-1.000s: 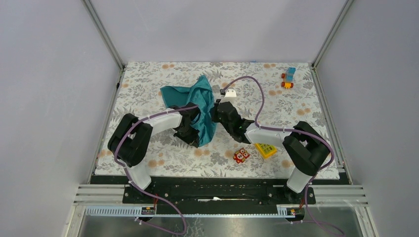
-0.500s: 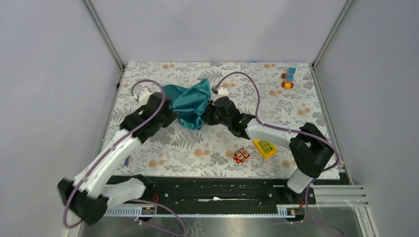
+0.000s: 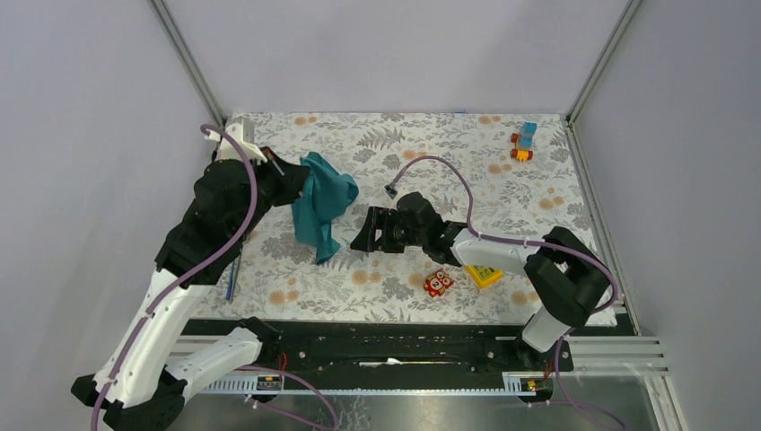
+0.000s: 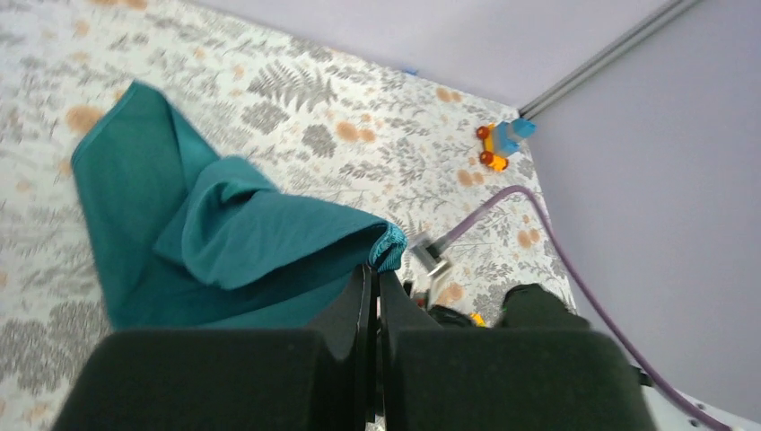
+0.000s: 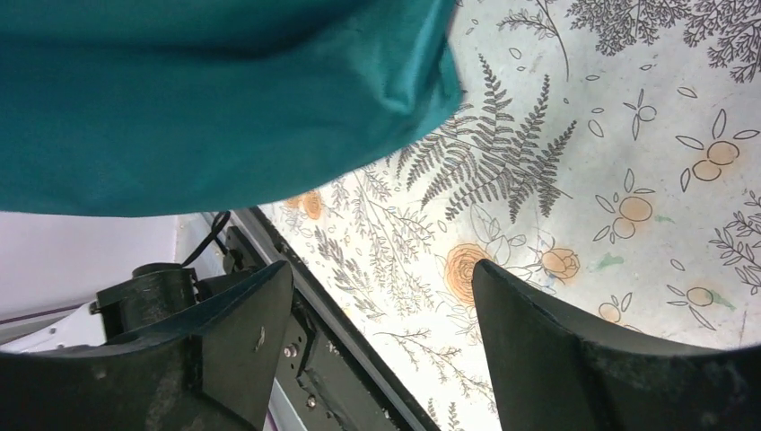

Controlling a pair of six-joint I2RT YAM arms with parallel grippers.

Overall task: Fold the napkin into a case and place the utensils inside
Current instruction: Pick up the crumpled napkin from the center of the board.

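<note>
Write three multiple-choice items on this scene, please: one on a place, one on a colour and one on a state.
1. Where is the toy car? A near left corner; B far right corner; C centre.
2. What colour is the napkin? A teal; B yellow; C white.
3. How is the right gripper? A shut on the napkin; B open and empty; C shut, empty.
B: it sits far right on the table.
A: both wrist views show teal cloth.
B: its jaws stand apart, nothing between.
</note>
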